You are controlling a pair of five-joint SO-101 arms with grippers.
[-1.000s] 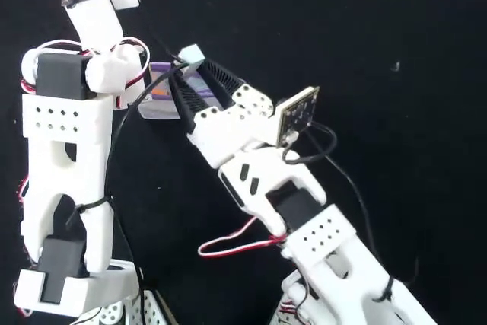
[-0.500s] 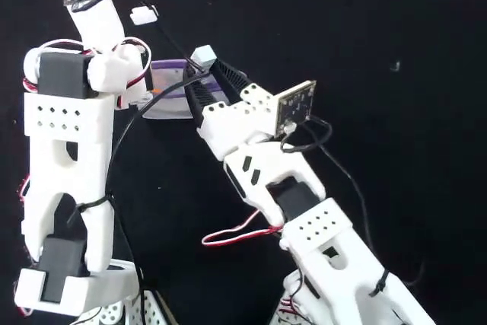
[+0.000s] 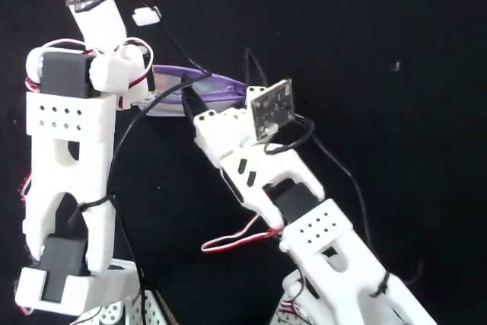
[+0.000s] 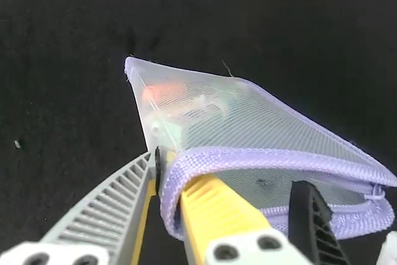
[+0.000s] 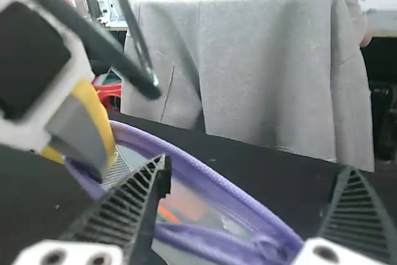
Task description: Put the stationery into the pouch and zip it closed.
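Observation:
A clear mesh pouch (image 3: 199, 86) with a purple zipper rim is held up off the black table. My left gripper (image 4: 162, 172) is shut on the pouch's (image 4: 248, 122) rim at one end, grey and yellow fingers pinching the purple edge. Inside lie an orange item (image 4: 151, 94) and a pale block (image 4: 172, 132). My right gripper (image 3: 217, 85) stands open over the pouch mouth, its black fingers spread wide on either side. In the right wrist view the purple rim (image 5: 205, 178) curves between those fingers (image 5: 136, 206), with nothing held.
The black tabletop (image 3: 396, 112) stretches free to the right of both arms. A red-and-white cable (image 3: 228, 243) loops beside the right arm's base. A chair draped in grey cloth (image 5: 248, 60) stands beyond the table's far edge.
My right gripper carried a pale blue block to the pouch mouth, then opened; the block is no longer between its fingers. The left gripper kept hold of the pouch.

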